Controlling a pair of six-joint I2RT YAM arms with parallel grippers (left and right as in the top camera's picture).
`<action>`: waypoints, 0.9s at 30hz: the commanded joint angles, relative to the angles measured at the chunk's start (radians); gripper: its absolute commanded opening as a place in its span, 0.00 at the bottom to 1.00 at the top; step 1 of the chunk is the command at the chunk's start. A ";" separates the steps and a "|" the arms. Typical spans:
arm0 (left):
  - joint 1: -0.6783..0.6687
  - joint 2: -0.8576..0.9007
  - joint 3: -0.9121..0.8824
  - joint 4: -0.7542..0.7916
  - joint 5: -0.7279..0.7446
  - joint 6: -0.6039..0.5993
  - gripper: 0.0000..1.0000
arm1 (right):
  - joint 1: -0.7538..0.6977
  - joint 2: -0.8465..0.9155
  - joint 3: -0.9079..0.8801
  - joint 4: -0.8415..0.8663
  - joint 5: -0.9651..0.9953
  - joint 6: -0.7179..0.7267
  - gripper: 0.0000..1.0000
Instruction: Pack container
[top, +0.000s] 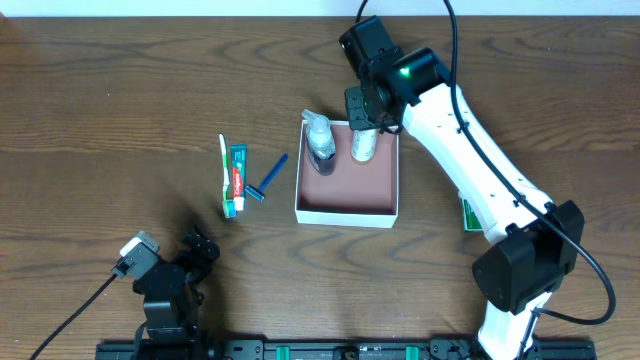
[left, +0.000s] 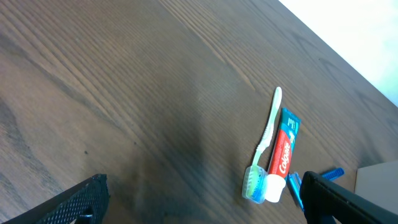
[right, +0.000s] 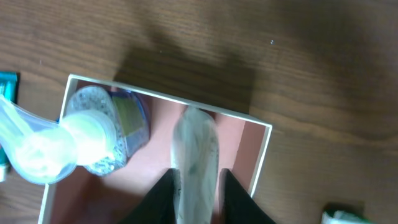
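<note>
The container, a square white box with a reddish-brown inside, sits mid-table. A clear pump bottle stands in its far left corner. My right gripper is above the far side of the box, opening around a white tube inside it. In the right wrist view the tube sits between my fingers, beside the pump bottle, inside the container. My left gripper is open and empty at the near left; it also shows in the left wrist view.
A toothbrush, a red toothpaste tube and a blue razor lie left of the container, also seen in the left wrist view: toothbrush, toothpaste. A small green packet lies partly under the right arm.
</note>
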 joint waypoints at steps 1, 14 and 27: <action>0.002 -0.006 -0.017 -0.002 -0.004 0.010 0.98 | -0.002 -0.012 0.010 -0.001 0.021 0.007 0.67; 0.002 -0.006 -0.017 -0.002 -0.004 0.010 0.98 | -0.149 -0.309 0.011 -0.046 0.074 0.003 0.93; 0.002 -0.006 -0.017 -0.002 -0.004 0.010 0.98 | -0.578 -0.374 -0.003 -0.198 0.034 0.076 0.99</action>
